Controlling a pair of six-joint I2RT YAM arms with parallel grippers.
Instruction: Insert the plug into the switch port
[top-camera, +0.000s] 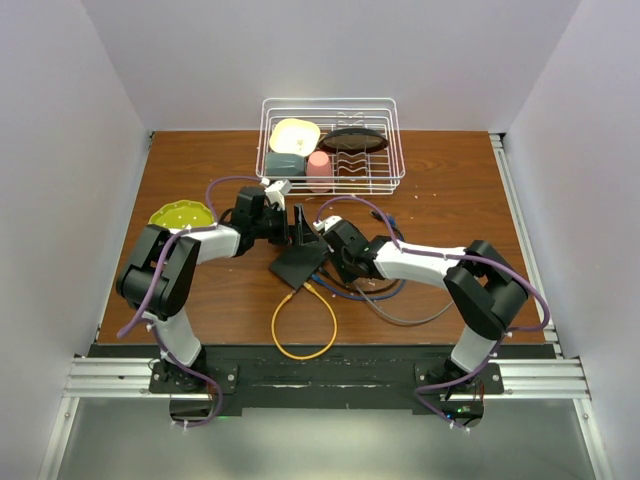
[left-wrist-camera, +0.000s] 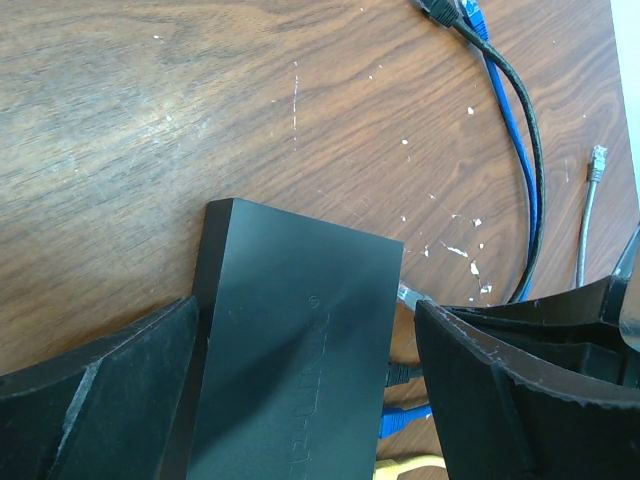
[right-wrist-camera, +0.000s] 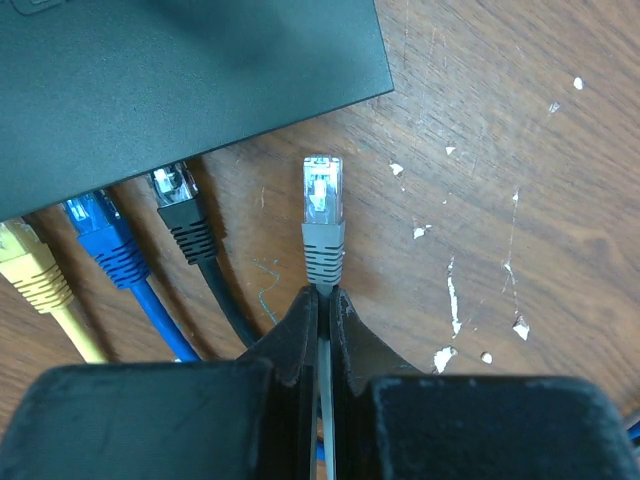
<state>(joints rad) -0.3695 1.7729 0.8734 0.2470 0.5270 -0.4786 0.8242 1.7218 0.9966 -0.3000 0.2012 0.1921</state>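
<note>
R gripper (right-wrist-camera: 322, 300) clamped at rear of grey RJ45 plug (right-wrist-camera: 322, 215); tip just short of switch (right-wrist-camera: 180, 80) port edge, beside black connector (right-wrist-camera: 185, 215). L gripper (left-wrist-camera: 305, 320) wide apart, straddling switch on desk (left-wrist-camera: 150, 100).

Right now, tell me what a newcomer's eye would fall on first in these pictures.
The dark switch box at mid-table, with the open left tool straddling it. Next, the grey plug pinched in the shut right tool, pointing at the box's edge beside the black plug but not yet in. Behind, a white wire rack holds a pink cup.
</note>
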